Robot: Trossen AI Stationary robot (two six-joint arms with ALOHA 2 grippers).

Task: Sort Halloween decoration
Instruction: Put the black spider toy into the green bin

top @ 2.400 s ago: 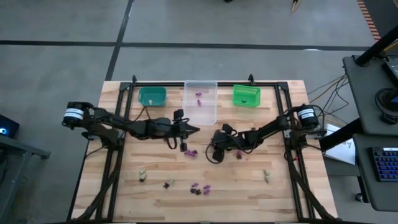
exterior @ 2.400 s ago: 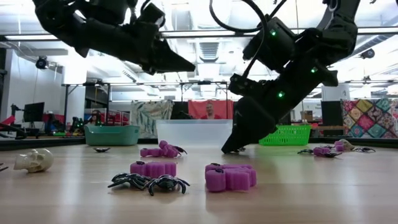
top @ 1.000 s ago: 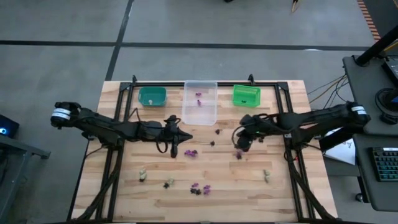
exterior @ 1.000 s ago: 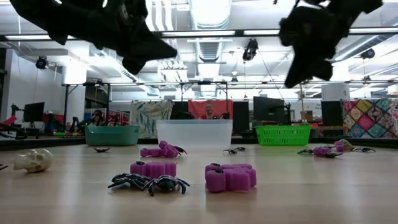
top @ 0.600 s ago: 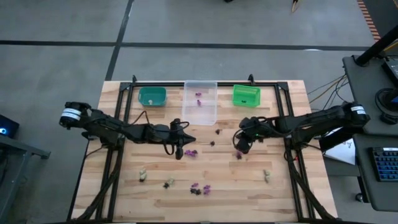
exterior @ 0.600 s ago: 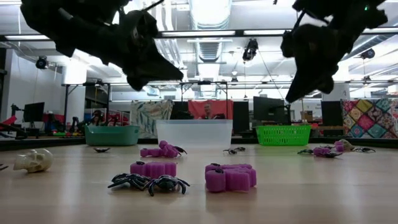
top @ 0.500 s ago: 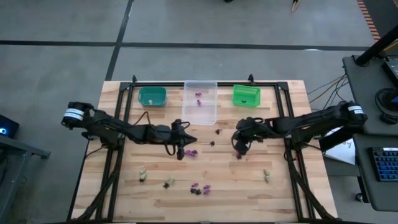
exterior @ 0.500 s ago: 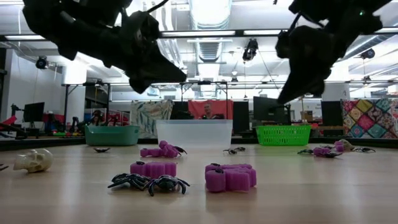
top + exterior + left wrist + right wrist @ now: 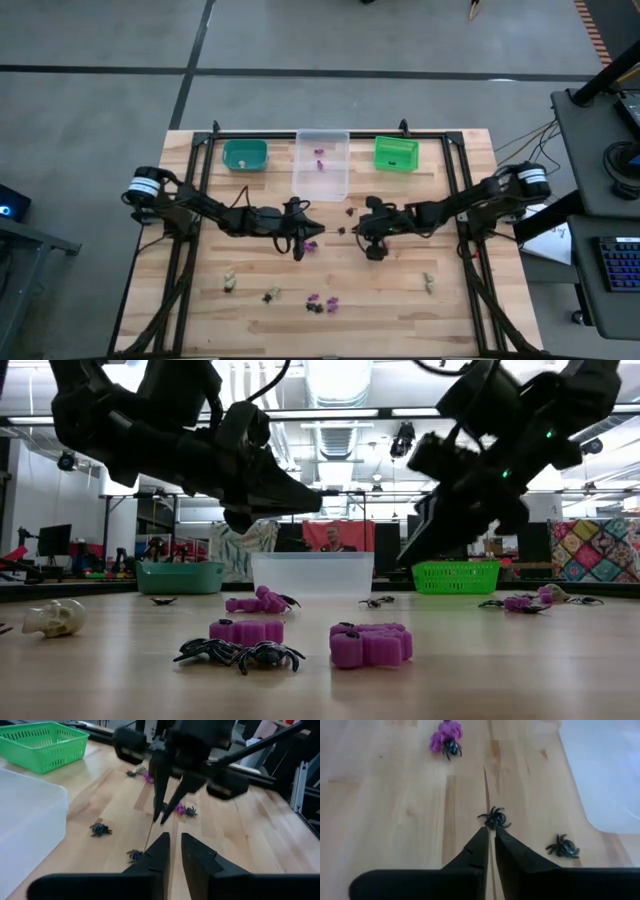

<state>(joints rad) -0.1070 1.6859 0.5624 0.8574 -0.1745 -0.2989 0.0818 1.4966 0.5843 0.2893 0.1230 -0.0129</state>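
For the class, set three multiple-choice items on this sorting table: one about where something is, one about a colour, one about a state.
1. Where does the clear bin stand?
A. Between the teal bin and the green bin
B. At the table's near edge
C. Left of the teal bin

2. What colour is the trinket just ahead of the right gripper?
A. Pale beige
B. Black
C. Green

3. What are the two grippers carrying?
A. Each a purple piece
B. The left gripper a skull
C. Nothing

Answers:
1 A: in the high view the three bins line the far edge, the clear one in the middle.
2 B: the right wrist view shows a black spider on the wood right past the fingertips.
3 C: both wrist views show a narrow bare gap between the fingers.
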